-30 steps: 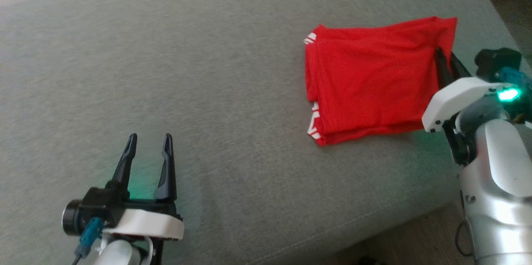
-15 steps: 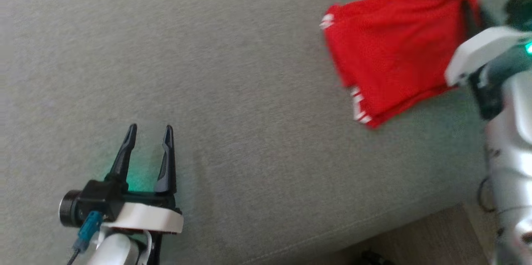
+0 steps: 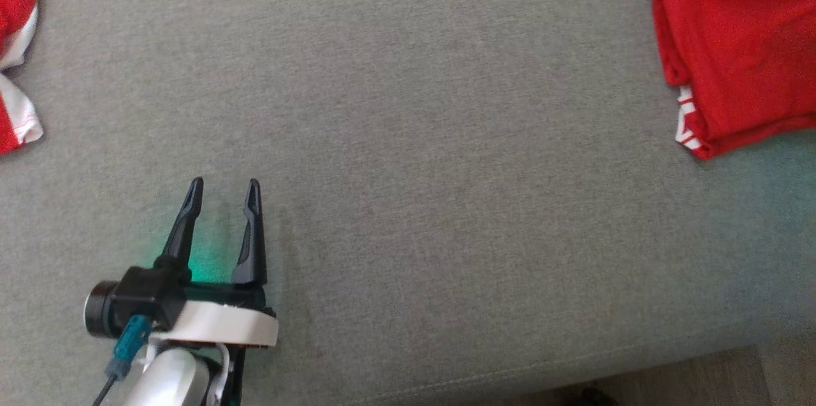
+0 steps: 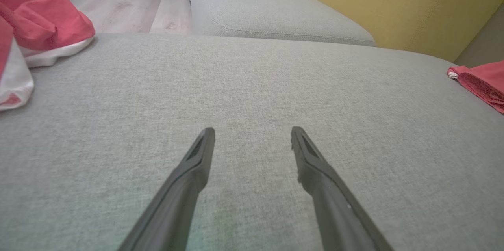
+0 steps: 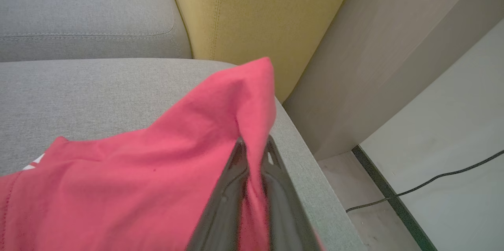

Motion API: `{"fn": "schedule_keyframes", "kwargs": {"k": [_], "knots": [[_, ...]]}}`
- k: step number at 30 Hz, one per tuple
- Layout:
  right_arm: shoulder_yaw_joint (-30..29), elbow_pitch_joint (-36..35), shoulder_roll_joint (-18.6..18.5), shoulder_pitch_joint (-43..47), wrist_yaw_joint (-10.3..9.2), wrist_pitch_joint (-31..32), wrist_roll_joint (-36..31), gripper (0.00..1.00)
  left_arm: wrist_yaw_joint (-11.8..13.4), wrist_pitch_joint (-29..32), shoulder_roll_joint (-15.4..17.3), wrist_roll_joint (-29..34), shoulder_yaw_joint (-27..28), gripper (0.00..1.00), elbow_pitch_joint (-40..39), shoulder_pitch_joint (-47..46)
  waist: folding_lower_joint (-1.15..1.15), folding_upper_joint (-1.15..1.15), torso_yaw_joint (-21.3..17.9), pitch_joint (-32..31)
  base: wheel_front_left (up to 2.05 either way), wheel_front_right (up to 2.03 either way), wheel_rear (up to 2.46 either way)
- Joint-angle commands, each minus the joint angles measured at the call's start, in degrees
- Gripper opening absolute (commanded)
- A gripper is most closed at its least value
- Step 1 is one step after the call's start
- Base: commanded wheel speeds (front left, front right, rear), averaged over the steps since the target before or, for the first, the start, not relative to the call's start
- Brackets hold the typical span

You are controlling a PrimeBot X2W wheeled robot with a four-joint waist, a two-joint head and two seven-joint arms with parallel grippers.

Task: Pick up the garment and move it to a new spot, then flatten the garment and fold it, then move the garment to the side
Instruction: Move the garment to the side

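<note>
Left hand point(image 3: 224, 184): fingers apart, empty, over sofa cushion point(image 3: 446, 138).
Right hand point(image 5: 255, 142): clamped on folded red garment point(image 5: 138, 176) corner.

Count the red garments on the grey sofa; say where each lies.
2. A folded red fabric garment with white trim, far right; a crumpled red-and-white fabric garment, far left, partly out of frame. More may be hidden.

The folded garment point(image 3: 739, 55) lies on the sofa seat point(image 3: 446, 170) at its far right corner. The right hand point(image 5: 254, 146) is at that corner too, a fold of the garment between its 2 fingers point(image 5: 224, 203). A loose garment point(image 3: 16, 55) lies at the seat's far left edge. The left hand point(image 3: 224, 184) is over the seat's near left part, well apart from both. A back cushion point(image 5: 256, 14) stands behind the seat's right corner.
</note>
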Motion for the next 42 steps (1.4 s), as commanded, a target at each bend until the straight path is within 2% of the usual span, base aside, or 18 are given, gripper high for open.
{"fn": "schedule_keyframes", "kwargs": {"k": [1, 2, 7, 13, 21, 28, 36, 42], "knots": [[-1.4, -1.1, -1.3, -1.6, 0.19, -1.7, -1.8, 0.79, 0.2, -0.6, 1.1, 0.3, 1.8, 1.0, -1.7, -1.8, 0.0, 0.0, 0.8, 0.2, 0.0, 0.0, 0.0], [-2.0, -0.3, -1.8, -1.8, 0.19, -2.5, -2.6, 1.0, 0.2, -0.6, 1.1, 0.3, 1.7, 1.0, -1.6, -1.8, 0.0, 0.0, 0.9, 0.2, 0.0, 0.0, 0.0], [-3.2, 1.8, -1.7, -1.9, 0.19, -6.9, -6.2, 1.0, 0.2, -0.8, 0.9, 0.1, 1.5, 1.0, -0.9, -1.6, 0.0, 0.0, 1.0, -1.1, 0.0, 0.0, 0.0], [-0.3, 4.5, 4.0, -2.4, 0.19, -10.6, -7.6, 1.0, 0.2, -1.2, 0.6, -0.7, 1.5, 1.0, 0.3, -0.4, 0.0, 0.0, 0.2, -5.7, 0.0, 0.0, 0.0], [7.5, 5.4, 10.1, 1.1, 0.19, -14.2, -4.5, 1.0, 0.2, -2.4, -0.9, -2.8, 1.8, 1.0, 3.3, 2.4, 0.0, 0.0, 1.5, -15.7, 0.0, 0.0, 0.0], [14.2, 4.6, 14.3, 8.7, 0.19, -16.5, 2.0, 1.0, 0.7, -3.5, -1.9, -5.5, 3.8, 1.0, 6.7, 6.6, 0.0, 0.0, 3.7, -24.0, 0.0, 0.0, 0.0], [16.0, -2.8, 16.2, 21.4, 0.19, -17.9, 7.9, 1.0, 0.9, -4.2, -2.4, -7.1, 5.4, 1.0, 8.8, 11.1, 0.0, 0.0, 6.6, -27.4, 0.0, 0.0, 0.0], [19.3, -13.7, 16.5, 33.3, 0.19, -18.0, 10.7, 1.0, 0.8, -4.4, -3.0, -6.7, 4.9, 1.0, 9.0, 12.8, 0.0, 0.0, 8.3, -28.3, 0.0, 0.0, 0.0]]}}
